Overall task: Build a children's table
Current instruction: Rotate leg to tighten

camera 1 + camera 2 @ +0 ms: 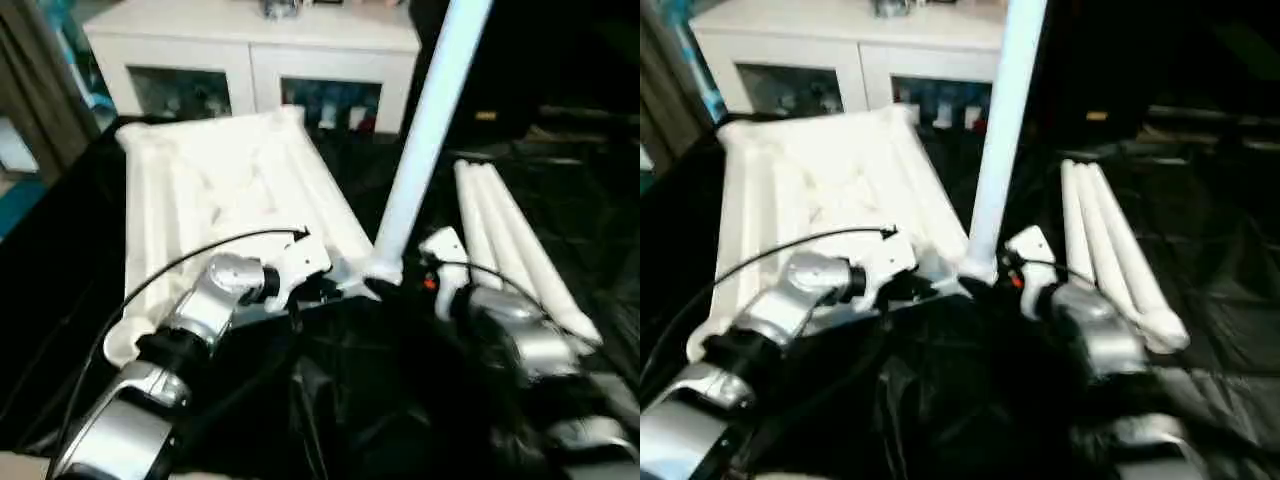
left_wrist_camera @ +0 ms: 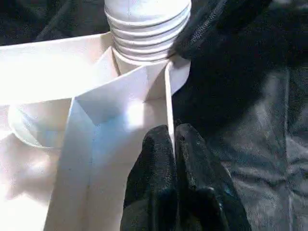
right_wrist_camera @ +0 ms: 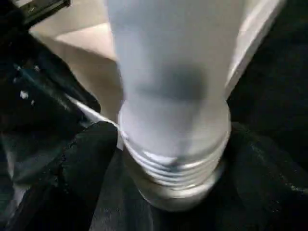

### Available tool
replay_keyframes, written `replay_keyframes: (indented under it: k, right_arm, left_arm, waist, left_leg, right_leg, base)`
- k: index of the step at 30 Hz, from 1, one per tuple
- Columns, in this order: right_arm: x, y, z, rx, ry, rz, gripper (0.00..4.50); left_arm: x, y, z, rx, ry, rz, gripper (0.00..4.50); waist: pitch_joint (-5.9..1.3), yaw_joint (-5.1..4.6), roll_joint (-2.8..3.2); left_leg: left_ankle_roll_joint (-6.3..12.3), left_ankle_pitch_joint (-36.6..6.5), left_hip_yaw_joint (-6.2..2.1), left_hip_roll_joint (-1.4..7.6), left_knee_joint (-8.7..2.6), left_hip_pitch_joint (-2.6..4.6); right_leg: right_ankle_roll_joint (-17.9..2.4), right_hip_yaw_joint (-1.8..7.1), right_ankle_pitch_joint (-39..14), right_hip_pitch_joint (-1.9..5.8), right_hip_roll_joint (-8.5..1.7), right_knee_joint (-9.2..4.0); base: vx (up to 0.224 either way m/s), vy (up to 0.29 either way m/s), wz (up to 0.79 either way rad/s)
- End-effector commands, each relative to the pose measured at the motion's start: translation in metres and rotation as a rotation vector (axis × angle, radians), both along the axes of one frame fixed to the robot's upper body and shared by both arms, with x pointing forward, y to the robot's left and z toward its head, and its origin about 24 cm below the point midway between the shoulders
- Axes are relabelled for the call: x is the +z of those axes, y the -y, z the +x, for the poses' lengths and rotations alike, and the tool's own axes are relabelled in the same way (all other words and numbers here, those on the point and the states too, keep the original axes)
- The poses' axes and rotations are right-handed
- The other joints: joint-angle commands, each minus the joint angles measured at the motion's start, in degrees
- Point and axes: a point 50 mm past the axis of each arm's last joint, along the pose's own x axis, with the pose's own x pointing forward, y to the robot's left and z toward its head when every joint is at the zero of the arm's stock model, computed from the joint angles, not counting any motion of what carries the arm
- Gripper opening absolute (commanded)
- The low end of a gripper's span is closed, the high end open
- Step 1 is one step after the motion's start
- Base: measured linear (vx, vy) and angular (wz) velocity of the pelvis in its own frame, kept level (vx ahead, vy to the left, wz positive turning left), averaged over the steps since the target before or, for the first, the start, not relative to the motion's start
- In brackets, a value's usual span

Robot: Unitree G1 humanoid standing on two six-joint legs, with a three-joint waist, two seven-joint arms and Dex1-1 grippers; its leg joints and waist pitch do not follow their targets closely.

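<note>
The children's table's white tabletop (image 1: 220, 180) lies upside down on black cloth, ribbed underside up. One white leg (image 1: 425, 130) stands upright in its near right corner socket, with the threaded end (image 2: 144, 29) showing at the socket. My left gripper (image 2: 172, 132) is shut on a thin wall of the tabletop just beside that corner. My right gripper (image 3: 173, 159) is open around the leg's threaded base, one black finger (image 3: 86, 159) on each side of it. Three more legs (image 1: 510, 240) lie side by side to the right of the tabletop.
A white glass-door cabinet (image 1: 250, 40) stands right behind the tabletop. Crumpled black cloth (image 1: 570, 170) covers the work surface and stretches out to the right of the loose legs. My silver forearms (image 1: 190, 320) reach in from the near edge.
</note>
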Motion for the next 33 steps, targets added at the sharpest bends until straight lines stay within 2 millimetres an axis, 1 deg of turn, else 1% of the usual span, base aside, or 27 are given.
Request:
replay_keyframes:
  k: [1,3,4,5,6,8,9,10,11,13,15,16,18,20,21,23,25,27,28,29,30,31,32,33]
  right_arm:
    - [-0.004,-0.002,-0.005,0.043,-0.034,-0.007,3.83]
    - [-0.001,0.001,-0.008,0.073,-0.032,-0.007,3.83]
    - [0.000,0.002,-0.009,0.086,-0.032,-0.007,3.83]
    - [0.003,0.003,-0.011,0.106,-0.029,-0.003,3.83]
    - [0.004,0.003,-0.012,0.119,-0.026,0.001,3.83]
    - [0.007,0.002,-0.014,0.137,-0.023,0.017,3.83]
    - [0.008,0.001,-0.014,0.146,-0.019,0.024,3.83]
    - [0.008,0.000,-0.014,0.157,-0.016,0.032,3.83]
    - [0.009,-0.001,-0.015,0.163,-0.008,0.040,3.83]
    - [0.010,-0.002,-0.015,0.166,-0.003,0.044,3.83]
    - [0.006,-0.004,-0.014,0.149,-0.016,0.050,3.83]
    - [0.005,-0.004,-0.014,0.148,-0.019,0.050,3.83]
    - [0.004,-0.005,-0.015,0.152,-0.032,0.054,3.57]
    - [0.003,-0.005,-0.016,0.155,-0.044,0.062,3.46]
    - [0.003,-0.005,-0.017,0.157,-0.050,0.066,3.38]
    - [0.001,-0.005,-0.018,0.156,-0.056,0.067,3.14]
    - [0.000,-0.005,-0.018,0.147,-0.059,0.064,3.04]
    - [-0.003,-0.006,-0.017,0.126,-0.066,0.066,2.86]
    - [-0.005,-0.006,-0.017,0.104,-0.067,0.067,2.83]
    - [-0.009,-0.007,-0.015,0.045,-0.069,0.066,2.82]
    - [-0.010,-0.007,-0.014,0.031,-0.070,0.066,2.80]
    - [-0.012,-0.007,-0.013,0.007,-0.070,0.065,2.79]
    - [-0.014,-0.007,-0.013,-0.014,-0.071,0.063,2.79]
    - [-0.018,-0.008,-0.009,-0.076,-0.061,0.047,2.78]
  left_arm:
    - [-0.009,0.004,-0.009,-0.071,-0.041,0.016,0.00]
    - [-0.008,0.002,-0.012,-0.094,-0.050,0.008,0.00]
    - [-0.008,0.002,-0.013,-0.101,-0.052,0.007,0.00]
    - [-0.008,0.001,-0.014,-0.116,-0.055,0.002,0.00]
    - [-0.007,0.000,-0.015,-0.126,-0.060,-0.001,0.00]
    - [-0.008,0.000,-0.016,-0.129,-0.065,-0.001,0.00]
    - [-0.008,-0.001,-0.016,-0.129,-0.067,0.000,0.00]
    - [-0.008,-0.001,-0.016,-0.128,-0.067,0.002,0.00]
    - [-0.008,-0.002,-0.016,-0.128,-0.068,0.003,0.00]
    - [-0.008,-0.002,-0.017,-0.129,-0.069,0.004,0.00]
    - [-0.009,-0.003,-0.017,-0.125,-0.071,0.010,0.00]
    - [-0.009,-0.004,-0.017,-0.124,-0.071,0.011,0.00]
    - [-0.009,-0.005,-0.017,-0.121,-0.072,0.014,0.00]
    - [-0.009,-0.006,-0.017,-0.119,-0.072,0.018,0.00]
    - [-0.009,-0.006,-0.016,-0.115,-0.071,0.020,0.00]
    - [-0.010,-0.007,-0.016,-0.110,-0.070,0.025,0.00]
    - [-0.010,-0.008,-0.015,-0.104,-0.069,0.030,0.00]
    - [-0.011,-0.008,-0.015,-0.094,-0.068,0.034,0.00]
    - [-0.011,-0.008,-0.014,-0.081,-0.070,0.037,0.00]
    - [-0.012,-0.008,-0.012,-0.051,-0.069,0.042,0.00]
    - [-0.012,-0.008,-0.012,-0.045,-0.067,0.042,0.00]
    - [-0.012,-0.008,-0.011,-0.031,-0.067,0.042,0.00]
    - [-0.013,-0.008,-0.010,-0.017,-0.068,0.041,0.00]
    - [-0.013,-0.007,-0.006,0.028,-0.067,0.037,0.00]
  waist:
    - [-3.91,0.47,-0.18]
    - [-4.13,0.77,-0.19]
    - [-4.17,0.82,-0.18]
    - [-4.22,1.10,-0.21]
    - [-3.90,1.42,-0.15]
    - [-3.71,1.57,-0.09]
    - [-3.51,1.67,-0.02]
    - [-3.44,1.66,-0.01]
    - [-3.37,1.62,-0.31]
    - [-3.19,1.54,-0.18]
    - [-3.32,1.51,-0.24]
    - [-3.39,1.51,-0.32]
    - [-3.49,1.55,-0.29]
    - [-3.62,1.59,-0.37]
    - [-3.61,1.62,-0.31]
    - [-3.64,1.65,-0.30]
    - [-3.58,1.64,-0.26]
    - [-3.53,1.60,-0.25]
    - [-3.54,1.59,-0.28]
    - [-3.49,1.51,-0.18]
    - [-3.38,1.38,-0.22]
    - [-3.25,1.28,-0.24]
    - [-3.15,1.16,-0.39]
    - [-2.93,1.01,-0.29]
  left_leg:
    - [7.79,-3.6,-0.61,3.20,-3.03,-0.08]
    - [8.88,-1.7,-0.59,3.22,-2.69,-0.26]
    - [9.16,-1.4,-0.57,3.25,-2.65,-0.30]
    - [9.63,-1.0,-0.55,3.36,-2.50,-0.33]
    - [9.47,-2.6,-0.52,3.49,-2.67,-0.31]
    - [8.62,-4.7,-0.48,3.57,-2.83,-0.25]
    - [6.68,-7.8,-0.52,3.71,-3.14,-0.04]
    - [6.03,-8.8,-0.53,3.72,-3.24,0.00]
    - [5.49,-9.6,-0.48,3.70,-3.31,0.06]
    - [4.10,-11.3,-0.60,3.61,-3.55,0.09]
    - [3.66,-10.6,-0.66,3.58,-3.55,0.08]
    - [3.66,-9.7,-0.65,3.49,-3.48,-0.02]
    - [3.97,-8.4,-0.68,3.44,-3.36,-0.15]
    - [4.53,-7.1,-0.63,3.37,-3.18,-0.18]
    - [4.90,-6.6,-0.62,3.35,-3.13,-0.22]
    - [5.23,-6.5,-0.58,3.32,-3.06,-0.21]
    - [4.92,-7.6,-0.57,3.35,-3.12,-0.17]
    - [4.40,-8.4,-0.60,3.35,-3.19,-0.15]
    - [4.31,-8.4,-0.61,3.34,-3.20,-0.17]
    - [4.09,-8.6,-0.66,3.34,-3.25,-0.17]
    - [3.89,-9.1,-0.66,3.30,-3.33,-0.23]
    - [3.25,-10.4,-0.73,3.27,-3.43,-0.17]
    - [2.94,-11.1,-0.68,3.23,-3.49,-0.14]
    - [2.05,-12.9,-0.68,3.24,-3.65,0.02]
  right_leg:
    - [-17.9,2.77,7.3,3.04,-4.30,-2.07]
    - [-18.3,2.60,9.6,3.11,-4.35,-1.70]
    - [-18.4,2.55,9.9,3.08,-4.33,-1.66]
    - [-18.3,2.49,10.1,3.00,-4.32,-1.59]
    - [-17.9,2.40,6.7,2.76,-4.23,-1.82]
    - [-17.4,2.44,3.0,2.66,-4.35,-2.20]
    - [-16.6,2.50,-2.3,2.49,-4.42,-2.69]
    - [-16.4,2.52,-3.6,2.44,-4.40,-2.84]
    - [-16.1,2.55,-4.8,2.39,-4.36,-3.00]
    - [-14.7,2.67,-8.4,2.30,-4.43,-3.32]
    - [-14.3,2.73,-8.3,2.33,-4.48,-3.25]
    - [-14.4,2.74,-7.2,2.39,-4.47,-3.15]
    - [-14.6,2.73,-5.2,2.51,-4.47,-2.87]
    - [-14.8,2.70,-3.1,2.58,-4.43,-2.60]
    - [-15.1,2.67,-2.3,2.58,-4.42,-2.52]
    - [-15.2,2.62,-2.0,2.60,-4.37,-2.49]
    - [-15.2,2.61,-3.3,2.54,-4.39,-2.64]
    - [-14.9,2.64,-4.6,2.52,-4.41,-2.77]
    - [-14.8,2.65,-4.7,2.54,-4.41,-2.77]
    - [-14.7,2.67,-5.0,2.46,-4.44,-2.77]
    - [-14.6,2.67,-5.8,2.41,-4.41,-2.91]
    - [-14.1,2.66,-8.4,2.35,-4.52,-3.20]
    - [-13.7,2.66,-10.1,2.27,-4.48,-3.40]
    - [-12.9,2.73,-14.2,2.03,-4.58,-3.85]
  base:
    - [0.056,-0.008,0.02]
    - [0.000,0.000,0.00]
    - [0.000,0.000,0.00]
    - [0.000,0.000,0.00]
    - [0.000,0.000,0.00]
    - [0.000,0.000,0.00]
    - [0.000,0.000,0.00]
    - [0.000,0.000,0.00]
    - [0.000,0.000,0.00]
    - [0.000,0.000,0.00]
    - [0.000,0.000,0.00]
    - [0.000,0.000,0.00]
    - [0.000,0.000,0.00]
    - [0.000,0.000,0.00]
    - [0.000,0.000,0.00]
    - [0.000,0.000,0.00]
    - [0.000,0.000,0.00]
    - [0.000,0.000,0.00]
    - [0.000,0.000,0.00]
    - [0.000,0.000,0.00]
    - [0.000,0.000,0.00]
    - [0.000,0.000,0.00]
    - [0.000,0.000,0.00]
    - [0.000,0.000,0.00]
